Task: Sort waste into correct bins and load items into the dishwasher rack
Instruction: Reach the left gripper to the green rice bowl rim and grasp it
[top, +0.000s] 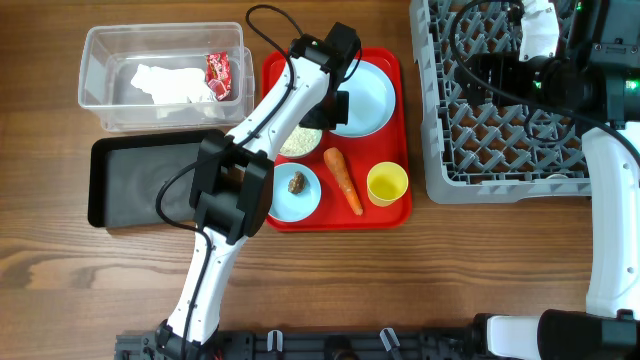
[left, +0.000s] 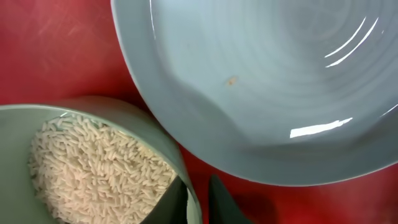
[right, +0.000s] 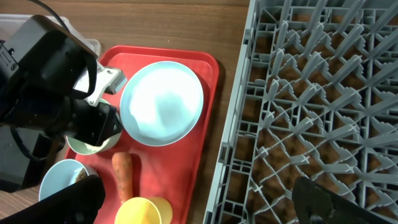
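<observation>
My left gripper is low over the red tray, shut on the rim of the pale green bowl: one finger inside, one outside. White rice fills that bowl. The large light blue plate lies right beside it. The light blue bowl holds the brown lump. The carrot and yellow cup lie on the tray. My right gripper is open and empty above the rack's left edge.
The clear tub at the back left holds the napkin and the red wrapper. The black tray sits in front of it. The red tray lies mid-table. The grey rack fills the right.
</observation>
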